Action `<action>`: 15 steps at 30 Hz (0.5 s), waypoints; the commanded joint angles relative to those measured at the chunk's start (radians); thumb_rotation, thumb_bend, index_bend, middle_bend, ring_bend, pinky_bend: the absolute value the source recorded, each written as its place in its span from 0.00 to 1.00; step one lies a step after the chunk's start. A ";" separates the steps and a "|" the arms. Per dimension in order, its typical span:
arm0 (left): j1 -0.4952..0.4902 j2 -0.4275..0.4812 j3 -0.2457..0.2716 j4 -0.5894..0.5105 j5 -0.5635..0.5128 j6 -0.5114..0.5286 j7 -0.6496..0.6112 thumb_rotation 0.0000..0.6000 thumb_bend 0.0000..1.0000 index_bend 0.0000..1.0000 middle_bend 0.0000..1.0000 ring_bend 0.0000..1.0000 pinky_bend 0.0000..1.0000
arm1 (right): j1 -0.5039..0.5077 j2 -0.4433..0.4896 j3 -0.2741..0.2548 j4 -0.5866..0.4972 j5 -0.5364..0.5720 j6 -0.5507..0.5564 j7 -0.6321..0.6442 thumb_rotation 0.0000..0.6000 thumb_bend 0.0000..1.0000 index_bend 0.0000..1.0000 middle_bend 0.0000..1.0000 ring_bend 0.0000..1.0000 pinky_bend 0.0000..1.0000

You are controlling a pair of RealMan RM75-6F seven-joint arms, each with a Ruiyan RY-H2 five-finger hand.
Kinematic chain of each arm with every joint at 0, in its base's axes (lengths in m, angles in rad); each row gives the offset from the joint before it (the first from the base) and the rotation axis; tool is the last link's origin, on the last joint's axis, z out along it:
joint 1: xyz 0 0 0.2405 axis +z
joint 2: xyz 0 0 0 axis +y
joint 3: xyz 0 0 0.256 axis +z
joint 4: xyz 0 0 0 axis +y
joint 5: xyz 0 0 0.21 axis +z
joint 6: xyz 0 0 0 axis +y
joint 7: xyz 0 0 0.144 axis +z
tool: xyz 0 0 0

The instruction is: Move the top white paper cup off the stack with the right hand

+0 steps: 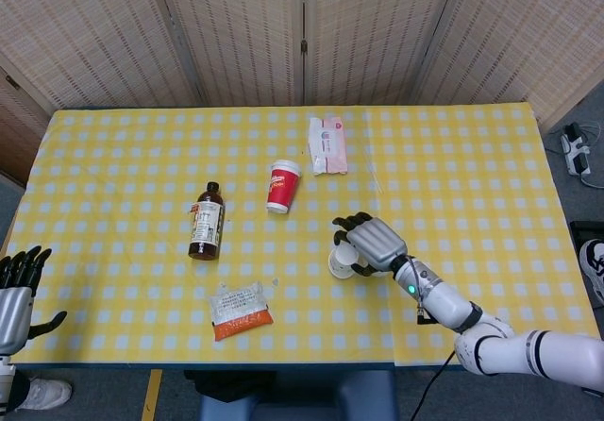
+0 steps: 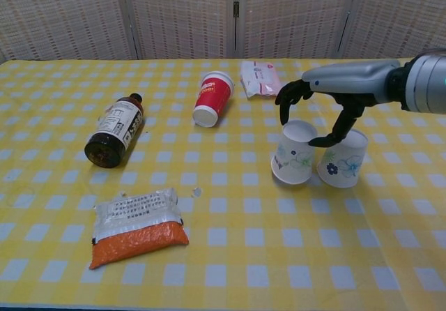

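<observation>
Two white paper cups with flower prints stand upside down side by side on the yellow checked table. My right hand reaches over the left cup and holds it near its top, thumb on its right side and fingers curled over its left edge. That cup rests on the cloth, close beside the other cup. In the head view the right hand leaves most of the held cup in sight and hides most of the second one. My left hand hangs off the table's front left corner, fingers spread and holding nothing.
A red paper cup lies tilted behind the white cups. Further back is a tissue pack. A brown bottle lies on its side at the left, with an orange-and-white packet in front of it.
</observation>
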State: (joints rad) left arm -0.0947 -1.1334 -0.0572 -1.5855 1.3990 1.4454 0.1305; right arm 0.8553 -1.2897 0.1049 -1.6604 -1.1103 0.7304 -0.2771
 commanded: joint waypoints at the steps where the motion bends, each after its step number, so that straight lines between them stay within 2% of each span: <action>1: 0.000 0.001 0.001 0.001 0.000 -0.002 -0.004 1.00 0.21 0.02 0.08 0.02 0.00 | 0.001 -0.002 -0.002 0.002 0.002 0.002 -0.001 1.00 0.42 0.41 0.15 0.16 0.14; 10: 0.002 0.001 0.001 0.004 -0.001 -0.003 -0.007 1.00 0.21 0.02 0.08 0.02 0.00 | 0.006 -0.007 -0.009 0.010 0.006 0.006 -0.003 1.00 0.42 0.41 0.16 0.16 0.14; 15: 0.000 0.000 0.000 0.004 0.000 -0.005 -0.008 1.00 0.21 0.02 0.08 0.02 0.00 | 0.004 -0.007 -0.012 0.014 -0.001 0.009 0.005 1.00 0.42 0.35 0.16 0.15 0.14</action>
State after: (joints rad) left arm -0.0944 -1.1331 -0.0567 -1.5816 1.3993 1.4407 0.1226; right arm 0.8598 -1.2965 0.0931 -1.6467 -1.1109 0.7394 -0.2733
